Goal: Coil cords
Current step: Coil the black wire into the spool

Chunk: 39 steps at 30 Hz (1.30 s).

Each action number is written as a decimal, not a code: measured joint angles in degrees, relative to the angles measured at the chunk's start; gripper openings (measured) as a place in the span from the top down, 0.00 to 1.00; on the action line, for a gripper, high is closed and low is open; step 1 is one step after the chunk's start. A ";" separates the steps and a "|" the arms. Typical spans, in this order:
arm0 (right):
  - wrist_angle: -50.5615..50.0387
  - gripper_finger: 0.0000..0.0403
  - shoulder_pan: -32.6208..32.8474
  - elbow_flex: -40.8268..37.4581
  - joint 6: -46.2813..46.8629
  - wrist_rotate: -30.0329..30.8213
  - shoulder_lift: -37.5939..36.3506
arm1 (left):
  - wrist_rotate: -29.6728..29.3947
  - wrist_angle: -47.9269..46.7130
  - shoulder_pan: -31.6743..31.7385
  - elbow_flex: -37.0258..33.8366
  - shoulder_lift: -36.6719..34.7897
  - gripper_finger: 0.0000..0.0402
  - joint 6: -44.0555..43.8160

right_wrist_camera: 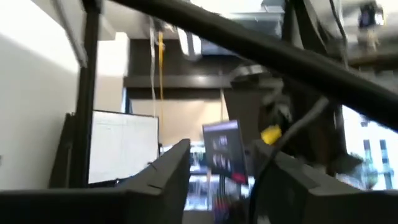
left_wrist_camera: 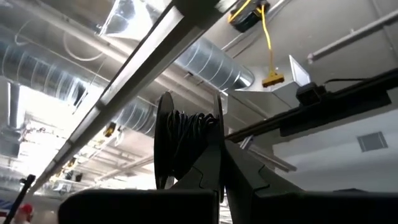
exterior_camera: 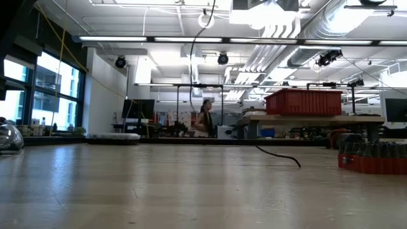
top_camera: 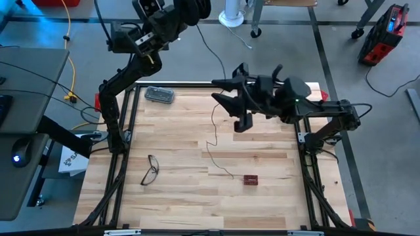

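The cord is a very thin dark wire. Part of it is wound on a small round black reel (left_wrist_camera: 186, 146), which my left gripper (top_camera: 190, 14) holds shut, high above the table's far edge. From there the wire (exterior_camera: 192, 70) hangs down past my right gripper (top_camera: 223, 93). Its lower stretch (top_camera: 211, 141) lies on the wood, and its free end (top_camera: 231, 176) lies near a red block. My right gripper stands open above the table's far middle, its fingers pointing toward the table's left. My left gripper pinches the reel between its two fingers (left_wrist_camera: 208, 171), which lie against the flange sides (left_wrist_camera: 217, 134). The fingers point slantwise upward, and the reel is lifted clear, high over the table. My right gripper is next to the hanging wire (top_camera: 214, 110); whether it touches the wire, I cannot tell.
Black-framed eyeglasses (top_camera: 150, 169) lie near the table's left front. A small red block (top_camera: 250, 179) sits in the front middle, and a clear flat case (top_camera: 159, 95) at the far left. A yellow cable (top_camera: 71, 62) runs over the floor off the table's left.
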 joint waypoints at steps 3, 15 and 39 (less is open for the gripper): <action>1.93 0.56 0.24 0.01 -2.95 -2.40 -0.11 | 0.35 0.00 -0.29 0.00 -0.06 1.00 0.98; 2.41 0.55 -1.82 0.02 6.22 -6.34 1.17 | 1.04 6.96 -2.62 0.04 -0.26 1.00 17.65; -18.26 0.55 -3.34 0.00 -4.60 5.10 -0.38 | 2.92 3.12 -1.25 0.00 -1.92 1.00 15.52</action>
